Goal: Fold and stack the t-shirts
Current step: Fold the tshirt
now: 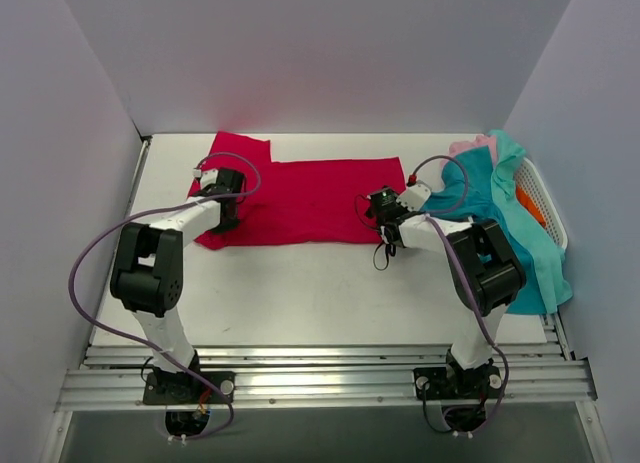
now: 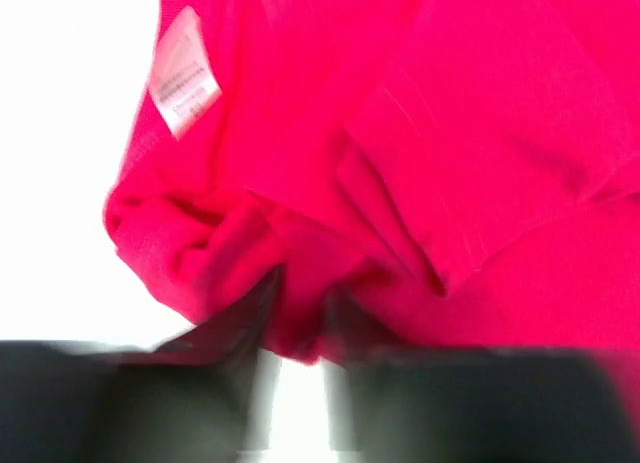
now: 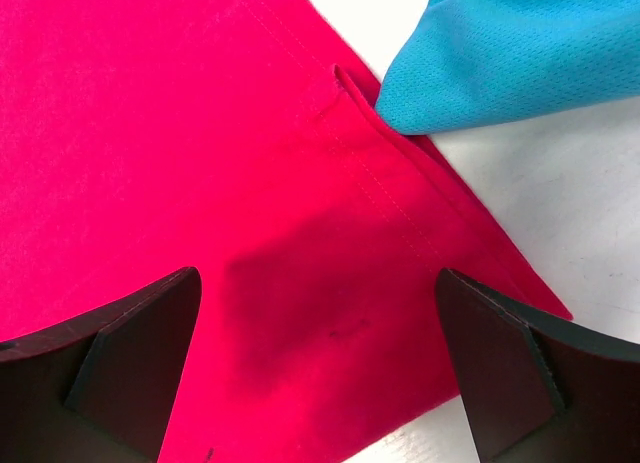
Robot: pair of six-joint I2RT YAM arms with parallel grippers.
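The red t-shirt (image 1: 310, 198) lies spread on the counter (image 1: 330, 293). Its long axis goes from left to right, and one arm stands at each end of it. The left gripper (image 2: 298, 328) is at the left end. Red cloth is bunched up between its fingers, but the view there is blurred, so I cannot tell whether it grips.

The right gripper (image 3: 318, 283) hangs wide open over the near right corner of the shirt and holds nothing; the corner lies outside its fingers. The teal t-shirts (image 1: 500, 213) are draped on the basket (image 1: 548, 208) to the right, with one teal tip just beside the red hem.

I judge that the next move needs both ends pinched, so the right gripper should go straight down and avoid the teal tip.
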